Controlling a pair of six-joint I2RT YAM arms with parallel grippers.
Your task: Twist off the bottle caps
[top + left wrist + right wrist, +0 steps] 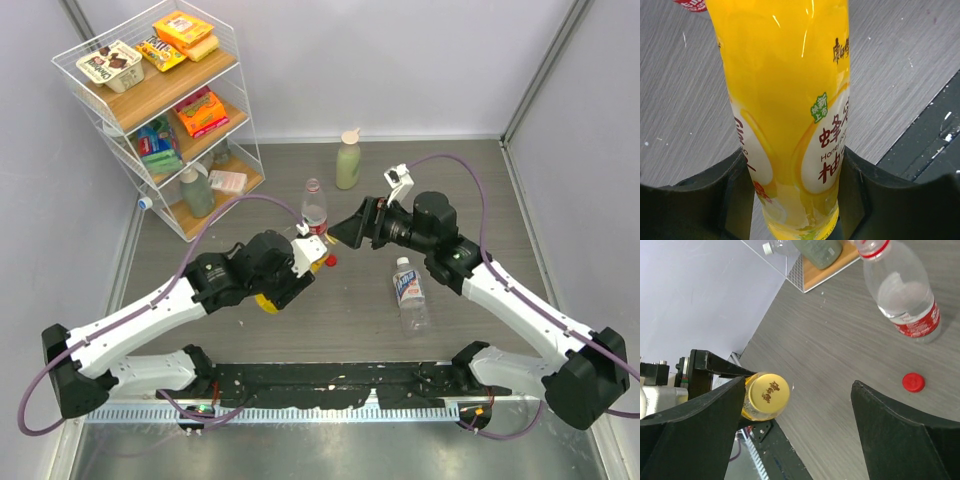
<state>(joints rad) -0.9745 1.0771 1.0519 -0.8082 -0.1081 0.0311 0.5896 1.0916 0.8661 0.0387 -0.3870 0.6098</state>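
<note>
From above, the left gripper [283, 283] sits near the middle of the table [480, 200], with a yellow bottle [267, 303] showing just beneath its wrist. The right gripper [350, 232] faces it from close by, jaws spread. A red cap [329, 261] lies loose on the table between the two, just in front of an upright clear bottle [315, 208]. Farther right another bottle [410, 290] lies on its side, a pale green bottle [348, 160] stands at the back and a wire shelf [150, 110] fills the far left corner. The left wrist view settles the grip: both fingers [735, 185] press against the yellow bottle [785, 90] low on its body, so the left gripper [797, 190] is clamped on it. In the right wrist view the right gripper [799, 387] stands wide apart, holding nothing. The yellow cap [769, 392] is on its bottle, close beside one finger [690, 425] (contact cannot be made out). The red cap [913, 382] lies flat on the table [830, 355] near the clear bottle [905, 295].
</note>
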